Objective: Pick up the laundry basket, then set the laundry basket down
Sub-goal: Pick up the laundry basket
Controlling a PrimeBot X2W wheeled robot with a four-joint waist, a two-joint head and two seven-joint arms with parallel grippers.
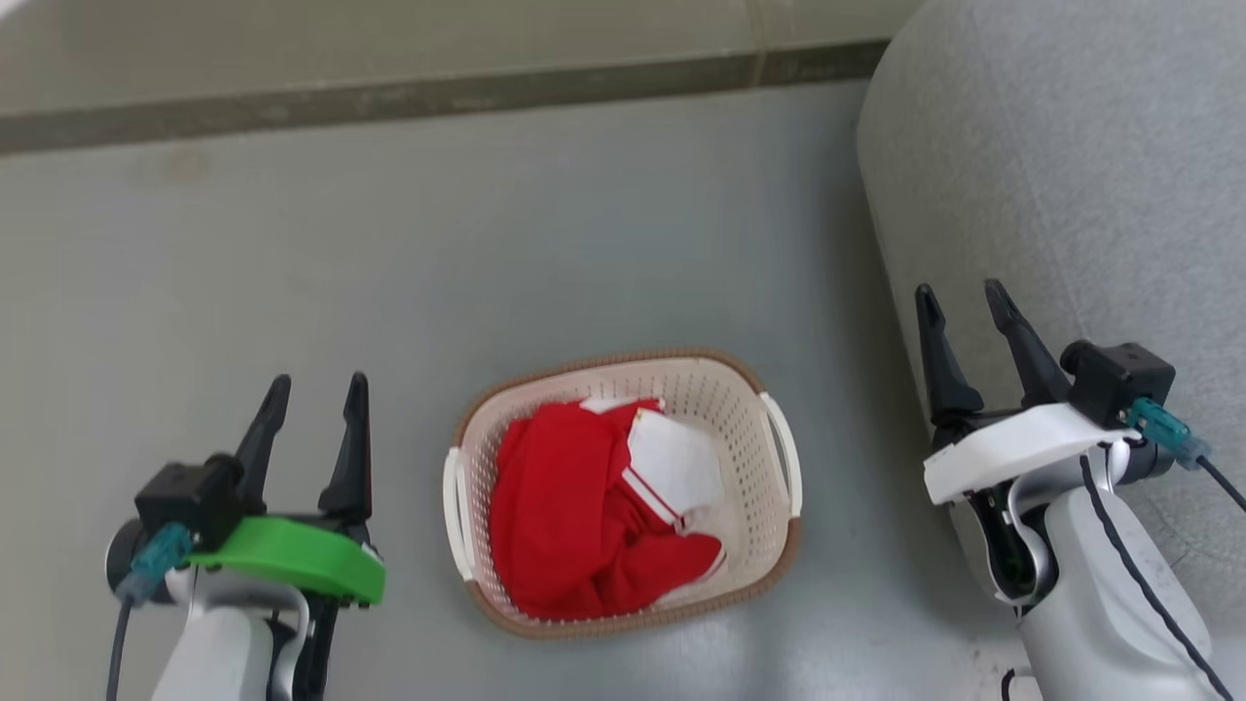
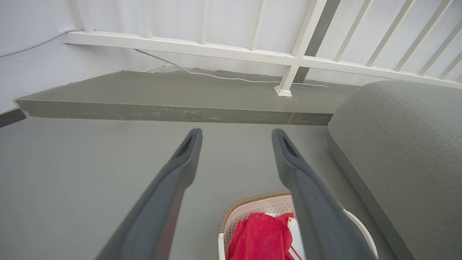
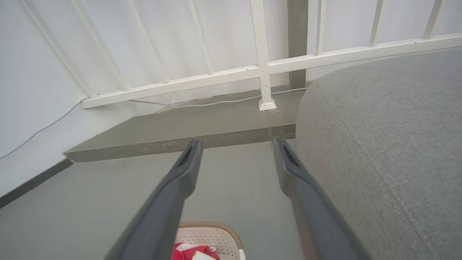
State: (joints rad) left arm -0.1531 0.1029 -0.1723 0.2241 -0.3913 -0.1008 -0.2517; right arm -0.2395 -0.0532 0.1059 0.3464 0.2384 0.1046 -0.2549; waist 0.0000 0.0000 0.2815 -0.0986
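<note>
We take this for a home, likely a living area or an enclosed balcony. We see a grey fabric sofa (image 1: 1071, 195) with a rounded arm standing on a smooth, grey painted floor (image 1: 389, 273). Beyond it a low step (image 2: 173, 90) carries a white railing (image 2: 223, 50) with slim bars against a white wall (image 2: 29, 65), and a thin cable (image 2: 231, 78) trails along the step. A laundry basket (image 1: 725, 389) on the floor holds red and white clothes (image 1: 565, 516).
</note>
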